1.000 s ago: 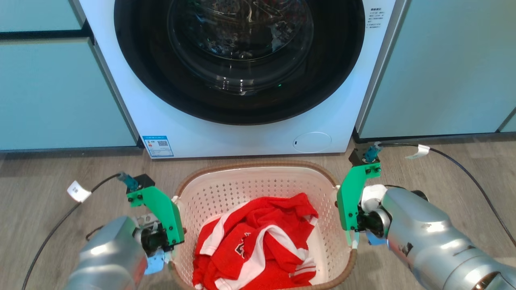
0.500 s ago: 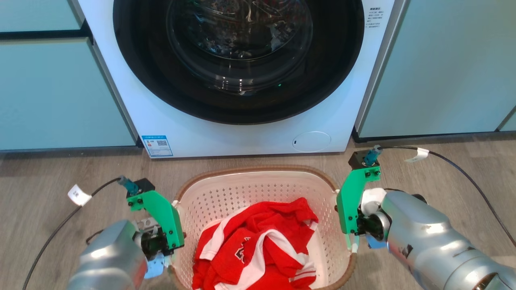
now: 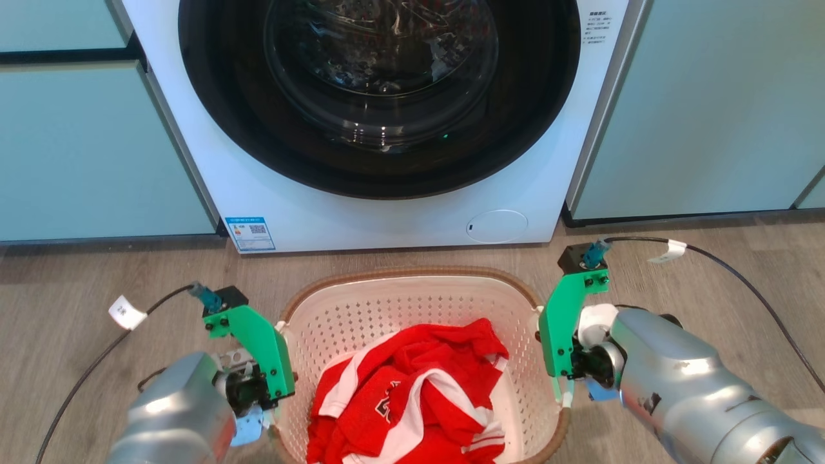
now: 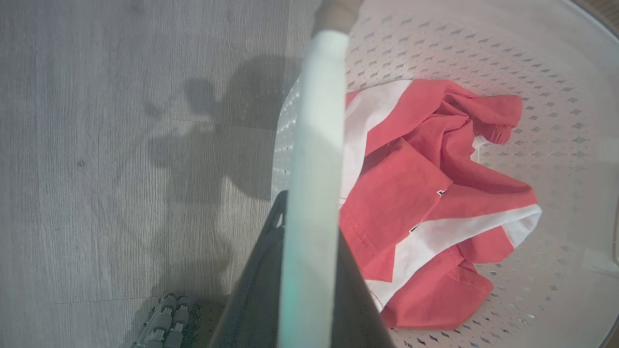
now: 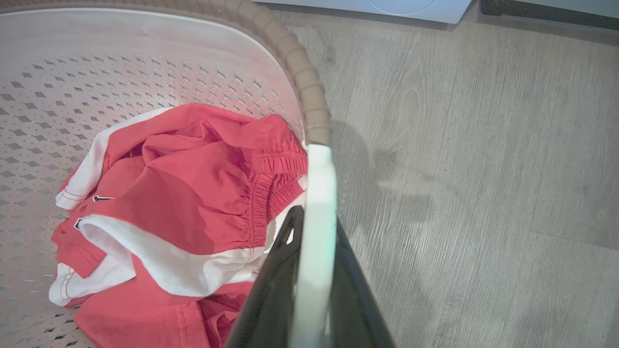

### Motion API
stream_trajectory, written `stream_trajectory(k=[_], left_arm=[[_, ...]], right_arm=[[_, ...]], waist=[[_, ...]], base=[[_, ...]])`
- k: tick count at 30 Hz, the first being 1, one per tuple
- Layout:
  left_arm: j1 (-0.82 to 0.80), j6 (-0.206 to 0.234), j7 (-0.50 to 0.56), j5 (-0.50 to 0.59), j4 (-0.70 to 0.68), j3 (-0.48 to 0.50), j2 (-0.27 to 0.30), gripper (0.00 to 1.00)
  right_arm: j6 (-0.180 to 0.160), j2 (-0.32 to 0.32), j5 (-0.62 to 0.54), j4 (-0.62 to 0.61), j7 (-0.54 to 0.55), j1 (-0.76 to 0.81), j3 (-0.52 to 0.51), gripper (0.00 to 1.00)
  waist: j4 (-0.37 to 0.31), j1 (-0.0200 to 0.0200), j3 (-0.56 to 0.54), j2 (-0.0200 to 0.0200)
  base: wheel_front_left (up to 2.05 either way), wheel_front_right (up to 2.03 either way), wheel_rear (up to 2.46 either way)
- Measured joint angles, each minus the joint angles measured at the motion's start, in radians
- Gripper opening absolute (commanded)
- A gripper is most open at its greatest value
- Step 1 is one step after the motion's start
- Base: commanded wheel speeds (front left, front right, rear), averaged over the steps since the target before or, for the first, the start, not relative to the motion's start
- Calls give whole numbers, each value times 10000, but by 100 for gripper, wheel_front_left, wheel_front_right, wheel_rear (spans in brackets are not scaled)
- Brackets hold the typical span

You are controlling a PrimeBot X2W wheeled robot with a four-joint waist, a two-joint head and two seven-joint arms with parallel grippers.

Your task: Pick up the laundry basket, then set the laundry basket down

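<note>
Left gripper (image 4: pixel 309 212), right gripper (image 5: pixel 314 217): jaws clamped on the side handles (image 4: pixel 316 96) of the laundry basket (image 3: pixel 412 303). Holding it still now, I reckon; next, let it go.

Grey wood-grain floor (image 3: pixel 97 277); washing machine (image 3: pixel 361 222) stands on it, between pale cabinets (image 3: pixel 77 148)

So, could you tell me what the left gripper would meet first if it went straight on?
Probably the floor beside the basket; its fingers already straddle the handle, though depth is unclear.
</note>
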Motion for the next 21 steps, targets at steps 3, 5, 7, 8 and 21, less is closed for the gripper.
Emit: stream_trajectory(k=[3,5,7,8,21], left_arm=[[0,0,0,-8,0,-4,0,0],[0,0,0,-75,0,-10,0,0],[0,0,-25,-75,-2,-13,-4,0],[0,0,-44,-75,-6,-17,-6,0],[-2,0,-499,-132,-240,-90,19,0]], right_arm=[[0,-8,73,17,-46,-4,109,0],[0,-21,136,19,-88,-10,157,0],[0,-48,178,23,-119,-15,205,0],[0,-63,228,23,-130,-18,230,0],[0,-109,499,81,-556,-247,512,0]], waist=[[-1,0,4,0],[8,0,13,0],[21,0,20,0],[30,0,20,0],[43,0,318,0]], base=[[0,0,0],[0,0,0],[0,0,0],[0,0,0],[0,0,0]])
